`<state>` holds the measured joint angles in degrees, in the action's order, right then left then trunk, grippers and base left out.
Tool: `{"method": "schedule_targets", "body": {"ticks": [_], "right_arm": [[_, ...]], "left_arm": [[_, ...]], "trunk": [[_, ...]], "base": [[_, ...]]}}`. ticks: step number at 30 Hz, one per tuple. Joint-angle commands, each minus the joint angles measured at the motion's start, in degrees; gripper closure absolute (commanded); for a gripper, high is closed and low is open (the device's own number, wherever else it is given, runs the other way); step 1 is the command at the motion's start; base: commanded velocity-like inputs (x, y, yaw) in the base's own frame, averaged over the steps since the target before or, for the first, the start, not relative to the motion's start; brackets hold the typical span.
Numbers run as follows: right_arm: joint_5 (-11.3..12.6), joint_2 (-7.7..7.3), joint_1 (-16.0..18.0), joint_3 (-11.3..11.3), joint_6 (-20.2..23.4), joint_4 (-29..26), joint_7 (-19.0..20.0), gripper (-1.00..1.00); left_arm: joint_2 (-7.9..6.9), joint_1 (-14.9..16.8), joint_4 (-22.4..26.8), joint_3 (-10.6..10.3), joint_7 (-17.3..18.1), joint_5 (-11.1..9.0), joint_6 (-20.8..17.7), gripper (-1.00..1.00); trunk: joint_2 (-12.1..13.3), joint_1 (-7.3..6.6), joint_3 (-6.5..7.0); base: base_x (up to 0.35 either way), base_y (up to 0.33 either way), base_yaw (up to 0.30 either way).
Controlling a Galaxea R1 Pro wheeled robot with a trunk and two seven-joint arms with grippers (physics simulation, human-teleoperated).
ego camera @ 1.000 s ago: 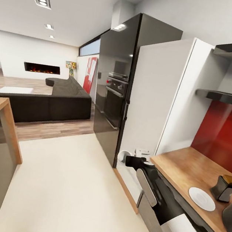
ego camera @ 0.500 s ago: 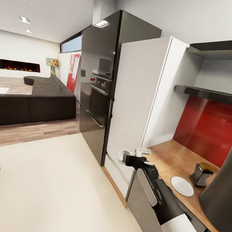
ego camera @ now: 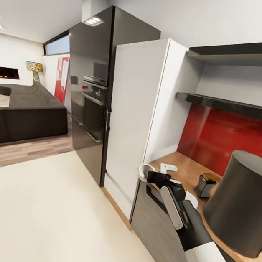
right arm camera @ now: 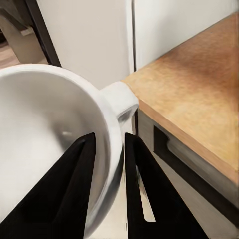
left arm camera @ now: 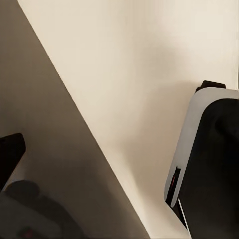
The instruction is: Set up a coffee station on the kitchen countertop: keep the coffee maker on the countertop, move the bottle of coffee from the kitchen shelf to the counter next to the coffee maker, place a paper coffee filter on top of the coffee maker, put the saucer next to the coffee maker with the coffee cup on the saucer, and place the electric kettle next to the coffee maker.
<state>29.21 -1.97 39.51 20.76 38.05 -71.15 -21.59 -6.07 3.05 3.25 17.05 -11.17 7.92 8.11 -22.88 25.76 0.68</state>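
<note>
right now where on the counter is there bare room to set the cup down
Bare wood on the countertop runs from the white cabinet side along the red wall, behind the coffee bottle. It is crowded further along, where the bottle, saucer and coffee maker sit close. The right gripper holds the cup at the counter's end.

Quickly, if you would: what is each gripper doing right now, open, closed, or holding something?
Left gripper: cannot be told from these pictures.
Right gripper: closed on the rim of the coffee cup, one finger inside and one outside, beside the kitchen countertop.
</note>
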Motion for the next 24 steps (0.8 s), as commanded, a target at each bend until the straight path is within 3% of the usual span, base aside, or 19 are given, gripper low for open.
{"method": "schedule_targets", "body": {"ticks": [1,9,24], "right_arm": [[0.7,-0.05,0.0,0.2,0.0,0.0,-0.4,1.00],[0.6,-0.05,0.0,0.2,0.0,0.0,-0.4,1.00],[0.5,-0.13,0.0,0.2,-0.1,0.5,-0.4,1.00]], "left_arm": [[0.00,0.0,-0.1,0.4,-0.2,0.6,0.2,-1.00],[0.00,0.0,-0.1,0.4,-0.2,0.6,0.2,-1.00],[-0.06,0.0,-0.1,0.3,-0.2,0.7,0.7,-1.00]], "trunk": [[0.0,0.02,-0.02],[0.0,0.02,-0.02],[0.0,0.02,-0.02]], "base": [[0.047,0.000,-0.274],[0.109,0.067,-0.274],[0.267,0.209,-0.274]]}}
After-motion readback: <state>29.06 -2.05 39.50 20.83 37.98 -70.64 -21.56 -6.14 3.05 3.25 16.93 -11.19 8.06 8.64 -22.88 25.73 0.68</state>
